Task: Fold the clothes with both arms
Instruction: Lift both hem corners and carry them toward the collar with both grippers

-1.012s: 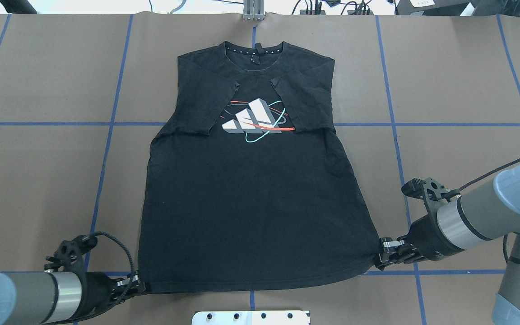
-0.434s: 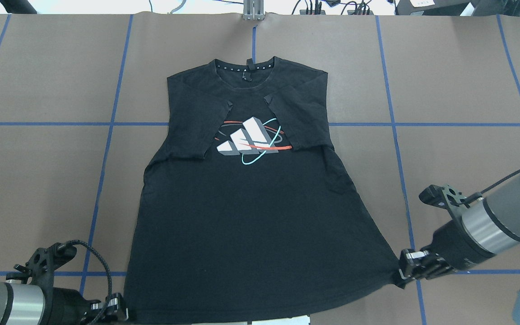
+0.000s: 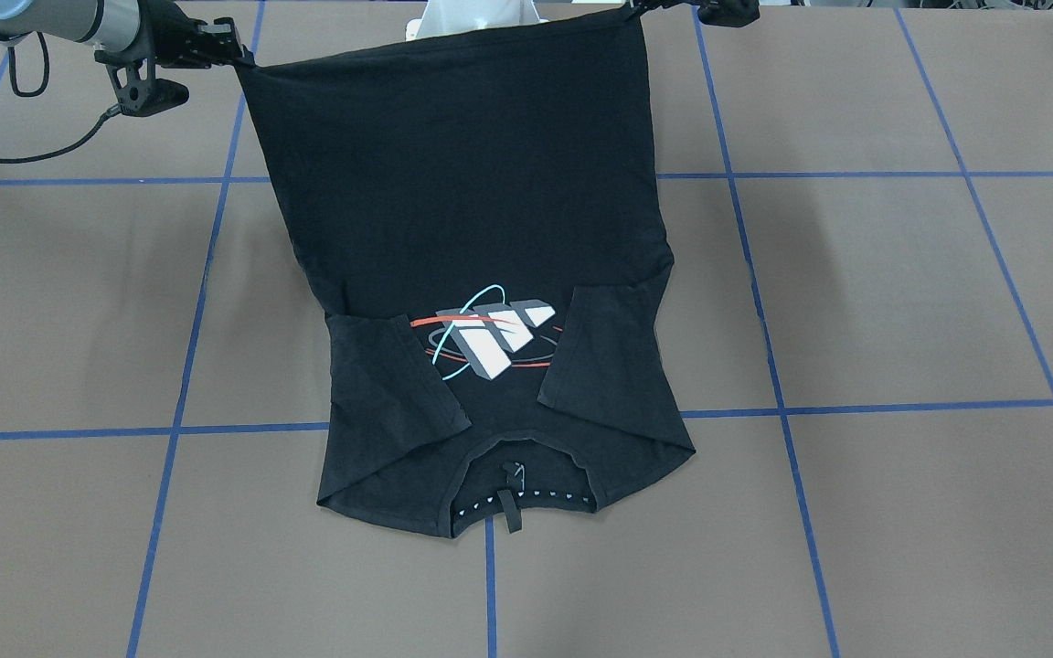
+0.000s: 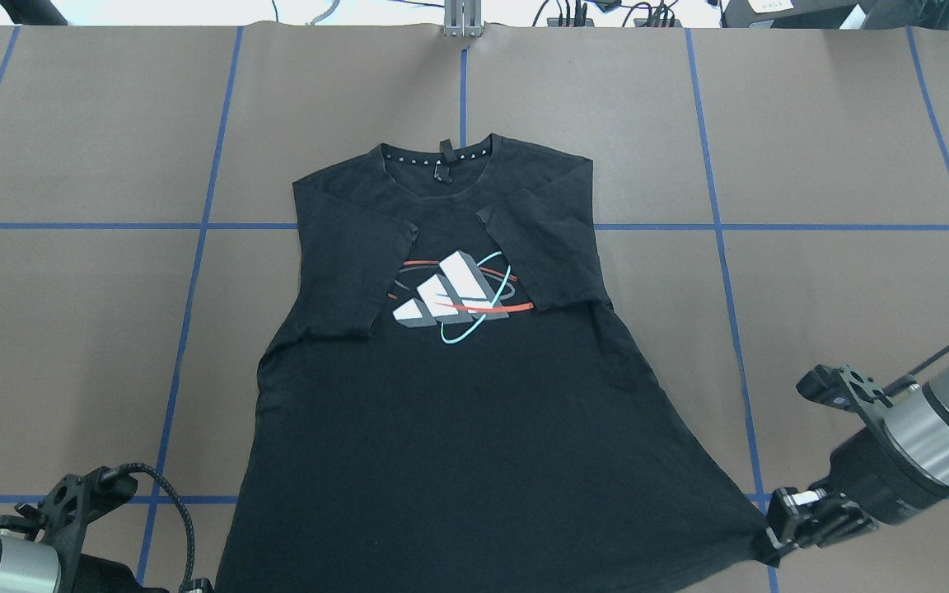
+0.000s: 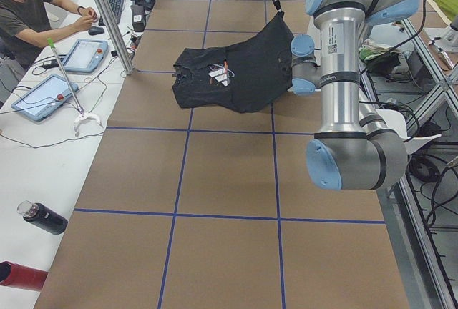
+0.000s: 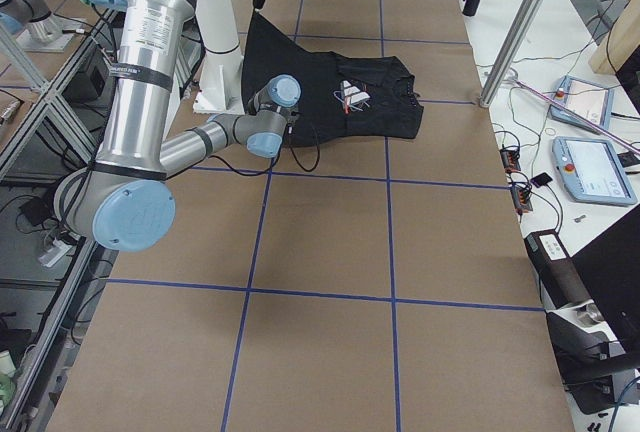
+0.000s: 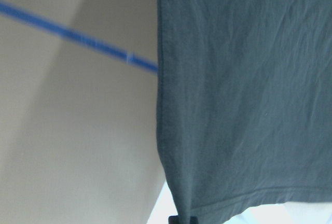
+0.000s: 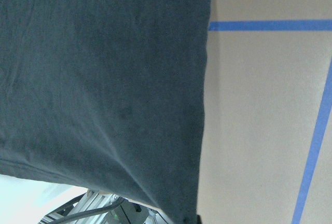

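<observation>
The right fingers [image 4: 774, 537] are pinched shut on one hem corner of the black T-shirt [image 4: 458, 428] at the lower right of the overhead view, where the cloth is drawn to a tight point. The left fingers [image 3: 641, 8] are closed on the other hem corner, at the top edge of the front-facing view. In the overhead view they are nearly cut off at the bottom left.

The hem between them is raised off the surface [image 4: 71, 329] and stretched. The collar end lies flat near mid-frame, print up, with both sleeves folded inward beside the logo. Brown surface crossed by blue tape lines [image 4: 196, 272] shows on every side of the shirt.

The wrist views show mostly cloth and a hem edge, with the fingertips barely in frame.
</observation>
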